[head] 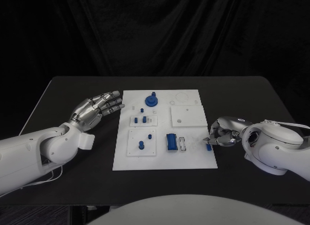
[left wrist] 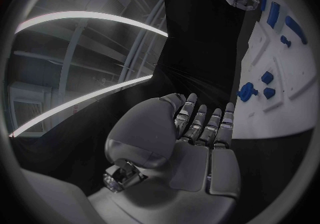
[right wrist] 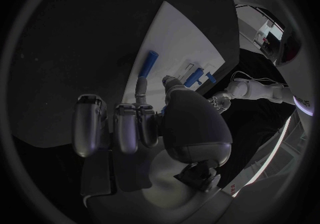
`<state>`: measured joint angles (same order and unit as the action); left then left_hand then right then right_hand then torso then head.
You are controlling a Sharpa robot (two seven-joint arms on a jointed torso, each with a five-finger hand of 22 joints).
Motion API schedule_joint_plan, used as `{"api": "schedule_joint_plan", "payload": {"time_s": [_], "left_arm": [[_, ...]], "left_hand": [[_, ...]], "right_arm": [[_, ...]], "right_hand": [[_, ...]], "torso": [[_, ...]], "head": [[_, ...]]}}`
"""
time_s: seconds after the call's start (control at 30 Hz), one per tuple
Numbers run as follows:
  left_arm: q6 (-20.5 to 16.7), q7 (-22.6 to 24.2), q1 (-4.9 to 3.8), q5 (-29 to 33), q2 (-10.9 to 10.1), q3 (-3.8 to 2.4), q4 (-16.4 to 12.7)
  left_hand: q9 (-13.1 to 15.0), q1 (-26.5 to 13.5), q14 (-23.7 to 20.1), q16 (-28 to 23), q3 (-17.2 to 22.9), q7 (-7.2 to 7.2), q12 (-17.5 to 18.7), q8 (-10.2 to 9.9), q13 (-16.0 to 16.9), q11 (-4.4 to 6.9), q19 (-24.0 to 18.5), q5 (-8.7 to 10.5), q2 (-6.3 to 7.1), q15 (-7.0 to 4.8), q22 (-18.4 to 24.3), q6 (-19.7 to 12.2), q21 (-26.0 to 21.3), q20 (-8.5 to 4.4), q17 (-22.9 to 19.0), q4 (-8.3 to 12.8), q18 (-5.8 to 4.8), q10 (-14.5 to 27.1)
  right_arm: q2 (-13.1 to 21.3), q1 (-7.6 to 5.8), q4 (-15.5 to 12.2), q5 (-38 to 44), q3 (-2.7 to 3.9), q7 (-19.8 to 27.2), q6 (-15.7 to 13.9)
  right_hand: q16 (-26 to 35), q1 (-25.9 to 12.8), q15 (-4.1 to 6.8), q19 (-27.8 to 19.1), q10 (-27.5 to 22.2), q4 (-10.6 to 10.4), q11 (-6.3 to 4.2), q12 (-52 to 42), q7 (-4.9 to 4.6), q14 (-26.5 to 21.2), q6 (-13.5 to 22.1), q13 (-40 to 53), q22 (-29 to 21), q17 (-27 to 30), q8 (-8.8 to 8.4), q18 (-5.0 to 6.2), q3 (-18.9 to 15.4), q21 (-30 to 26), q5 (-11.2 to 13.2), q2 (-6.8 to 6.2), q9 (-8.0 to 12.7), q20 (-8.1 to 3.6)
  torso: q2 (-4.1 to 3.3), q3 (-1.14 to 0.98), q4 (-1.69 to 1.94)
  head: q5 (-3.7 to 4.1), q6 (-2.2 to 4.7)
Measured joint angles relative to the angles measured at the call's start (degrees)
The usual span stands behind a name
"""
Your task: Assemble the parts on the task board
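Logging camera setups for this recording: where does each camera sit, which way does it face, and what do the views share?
Head view: on the robot's head, looking down at the white board; both arms show.
Left wrist view: behind the open left robot hand, facing the board.
Right wrist view: behind the right robot hand, facing the board's edge, a small blue piece at its fingertips.
Shared: the board and the blue block.

Overhead head view, two close wrist views
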<state>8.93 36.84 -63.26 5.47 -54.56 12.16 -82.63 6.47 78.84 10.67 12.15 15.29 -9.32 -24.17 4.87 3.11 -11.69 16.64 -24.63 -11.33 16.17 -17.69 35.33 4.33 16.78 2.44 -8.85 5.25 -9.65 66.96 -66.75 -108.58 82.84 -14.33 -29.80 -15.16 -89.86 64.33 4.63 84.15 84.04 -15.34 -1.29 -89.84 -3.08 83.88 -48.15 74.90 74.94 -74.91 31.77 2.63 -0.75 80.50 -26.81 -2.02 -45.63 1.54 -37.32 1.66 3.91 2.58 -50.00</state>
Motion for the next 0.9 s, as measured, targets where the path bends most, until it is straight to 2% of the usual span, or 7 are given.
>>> {"api": "schedule_joint_plan", "payload": {"time_s": [0.07, 0.13, 0.2, 0.27, 0.37, 0.63, 0.9], "left_arm": [[0.00, -0.04, 0.03, 0.00, 0.01, 0.00, 0.02], [0.01, -0.07, 0.05, 0.00, 0.03, 0.00, 0.03], [0.02, -0.11, 0.07, 0.00, 0.05, 0.00, 0.03], [0.03, -0.16, 0.10, 0.00, 0.05, 0.00, 0.03], [0.04, -0.25, 0.12, 0.00, 0.05, 0.00, 0.02], [0.08, -0.55, 0.24, 0.00, 0.03, 0.00, 0.01], [0.19, -0.82, 0.38, 0.00, 0.07, 0.00, 0.02]], "left_hand": [[0.00, 0.00, 0.00, 0.00, 0.00, 0.00, 0.00, 0.00, 0.00, 0.00, 0.00, 0.00, 0.00, 0.00, 0.00, 0.00, 0.00, 0.00, 0.00, 0.00, 0.00, 0.00], [0.00, 0.00, 0.00, 0.00, 0.00, 0.00, 0.00, 0.02, 0.00, 0.00, 0.00, 0.00, 0.00, 0.00, 0.00, 0.00, 0.00, 0.00, 0.00, 0.00, 0.00, 0.00], [0.00, 0.00, 0.00, 0.00, 0.00, 0.00, 0.00, 0.23, 0.00, 0.00, 0.00, 0.00, 0.00, 0.00, 0.00, 0.00, 0.00, 0.00, 0.00, 0.00, 0.00, 0.00], [0.00, 0.00, 0.00, 0.00, 0.00, 0.00, 0.00, 0.23, 0.00, 0.00, 0.00, 0.00, 0.00, 0.00, 0.00, 0.00, 0.00, 0.00, -0.01, 0.00, 0.00, 0.00], [-0.01, 0.00, 0.00, 0.00, 0.00, 0.00, 0.00, 0.23, 0.00, 0.00, 0.00, 0.00, 0.00, 0.00, 0.01, 0.00, 0.00, 0.00, -0.01, 0.00, 0.00, 0.00], [-0.01, 0.00, 0.00, 0.00, 0.00, 0.00, 0.01, 0.23, -0.01, -0.12, 0.00, 0.00, 0.00, 0.00, 0.08, 0.00, 0.00, 0.00, -0.01, 0.00, 0.00, -0.12], [-0.01, 0.00, 0.00, 0.00, 0.00, 0.00, 0.00, 0.23, -0.01, -0.20, 0.00, 0.00, 0.00, 0.00, 0.08, 0.00, 0.00, 0.00, -0.01, 0.00, 0.00, -0.20]], "right_arm": [[-0.36, 0.14, 0.13, 0.01, 0.00, -0.02, 0.05], [-0.63, 0.31, 0.25, 0.01, 0.01, -0.05, 0.10], [-0.92, 0.51, 0.46, 0.01, 0.01, -0.12, 0.21], [-1.18, 0.65, 0.71, 0.01, 0.01, -0.23, 0.38], [-1.52, 0.86, 1.15, 0.01, 0.01, -0.49, 0.77], [-2.47, 1.48, 1.79, 0.07, 0.13, -1.09, 1.82], [-3.35, 1.80, 2.08, 0.63, 0.32, -1.18, 2.00]], "right_hand": [[0.00, 0.70, -0.50, -0.30, -0.03, -0.40, 0.60, 0.00, -0.23, 0.10, 0.23, 0.00, 0.00, 0.00, -1.80, 0.01, 0.06, 0.58, -0.96, 0.38, 1.95, 0.30], [0.00, 1.53, -0.50, -0.10, -0.12, -0.39, 0.69, 0.00, -0.46, 0.10, 0.00, 0.01, 0.00, 0.00, -2.94, 0.00, 0.05, 2.07, -2.26, 0.44, 3.35, 0.52], [0.00, 2.89, -0.50, -0.10, -0.12, -0.01, 0.69, 0.00, -0.65, 0.10, -0.49, 0.04, 0.00, 0.00, -4.31, -0.04, 0.44, 3.51, -5.08, 0.44, 5.04, 0.52], [0.00, 4.16, -0.50, -0.10, -0.12, 0.55, 0.69, 0.00, -0.63, 0.10, -0.59, 0.05, 0.00, 0.00, -5.25, -0.88, 1.21, 4.64, -7.79, 0.39, 6.14, 0.52], [0.00, 4.99, -0.50, -0.10, -0.12, 1.21, 0.69, 0.00, -0.84, 0.10, -0.80, 0.04, 0.00, 0.00, -6.14, -0.88, 1.97, 5.44, -9.81, 0.18, 7.33, 0.52], [0.00, 5.90, -0.50, -0.10, -0.12, 1.84, 0.69, 0.00, -0.64, 0.10, -1.42, 0.04, 0.00, 0.00, -6.52, -0.87, 2.60, 5.52, -9.76, 0.16, 7.95, 0.52], [0.00, 6.10, -0.50, -0.10, -0.12, 1.91, 0.69, 0.00, -0.53, 0.10, -2.57, 0.03, 0.00, 0.00, -6.78, -0.86, 2.67, 5.52, -6.63, 0.08, 8.25, 0.52]], "torso": [[-0.03, -0.02, -0.01], [-0.07, -0.03, -0.03], [-0.08, -0.03, -0.04], [-0.09, -0.03, -0.07], [-0.08, -0.03, -0.07], [-0.04, -0.04, -0.07], [0.00, 0.00, -0.04]], "head": [[0.02, 0.00], [0.08, 0.00], [0.12, 0.00], [0.14, 0.00], [0.14, 0.00], [0.02, 0.00], [0.02, 0.00]]}}
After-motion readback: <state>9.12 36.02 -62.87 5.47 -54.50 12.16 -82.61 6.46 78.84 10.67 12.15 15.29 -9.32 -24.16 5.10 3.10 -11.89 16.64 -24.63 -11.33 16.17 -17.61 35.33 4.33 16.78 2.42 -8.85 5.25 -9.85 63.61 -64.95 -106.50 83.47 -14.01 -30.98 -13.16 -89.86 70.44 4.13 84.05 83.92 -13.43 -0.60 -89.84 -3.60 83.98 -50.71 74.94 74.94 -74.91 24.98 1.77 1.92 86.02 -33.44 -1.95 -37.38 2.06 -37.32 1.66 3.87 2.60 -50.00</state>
